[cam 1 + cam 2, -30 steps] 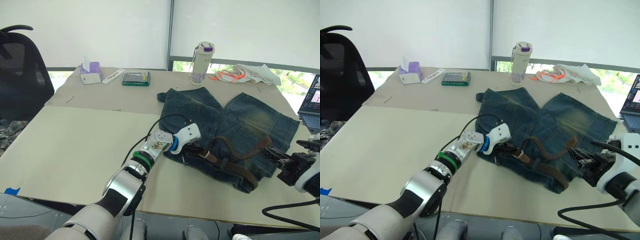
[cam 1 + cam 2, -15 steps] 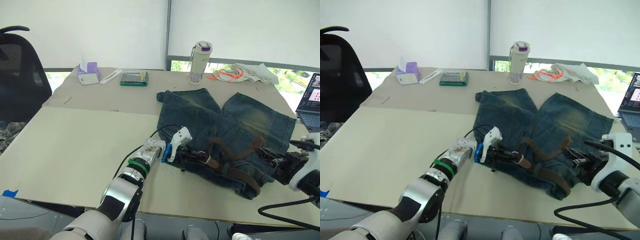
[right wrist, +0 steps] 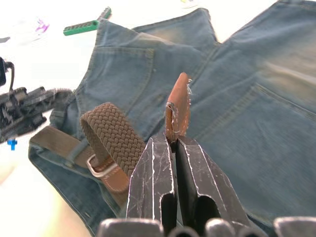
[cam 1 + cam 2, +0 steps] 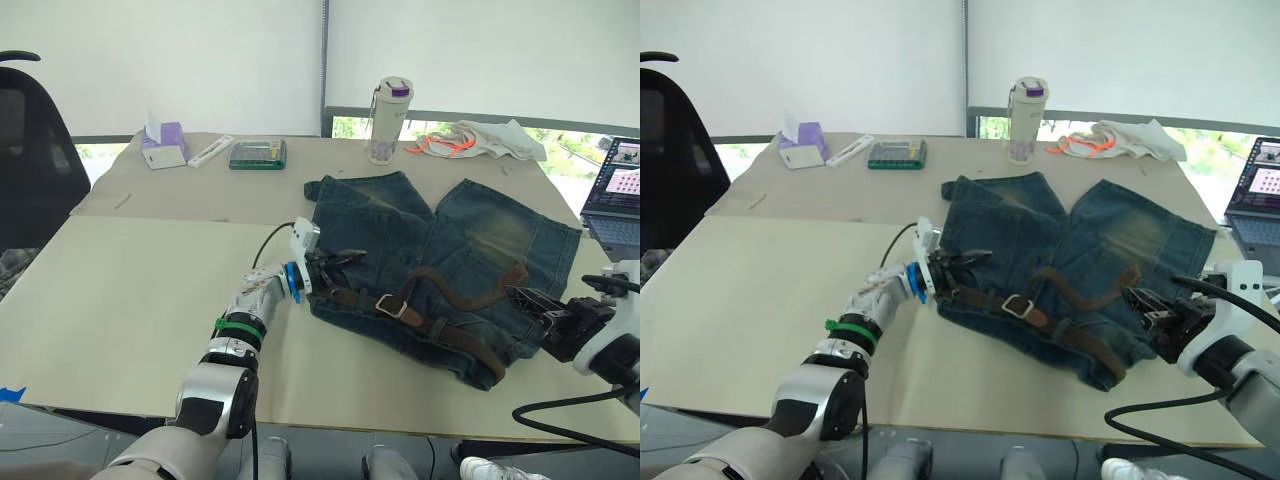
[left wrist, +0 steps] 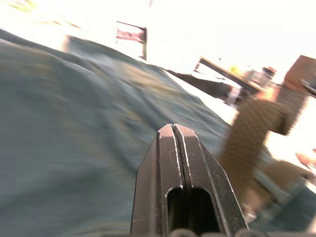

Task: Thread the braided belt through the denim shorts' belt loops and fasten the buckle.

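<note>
While the braided belt [image 4: 455, 335] lies limp along the denim shorts [image 4: 450, 250] waistband, your right gripper [image 3: 173, 140] pinches its stiffer leather tip. Your left gripper [image 5: 175, 131] is closed, seemingly empty. Grip near the buckle [image 4: 390, 306].

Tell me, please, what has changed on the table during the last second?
The left hand drew back toward the robot's left along the waistband of the denim shorts, away from the buckle, and turned at the wrist. The right hand stayed shut on the braided belt's tip. Shorts and belt lie as before; the camera itself shifted.
</note>
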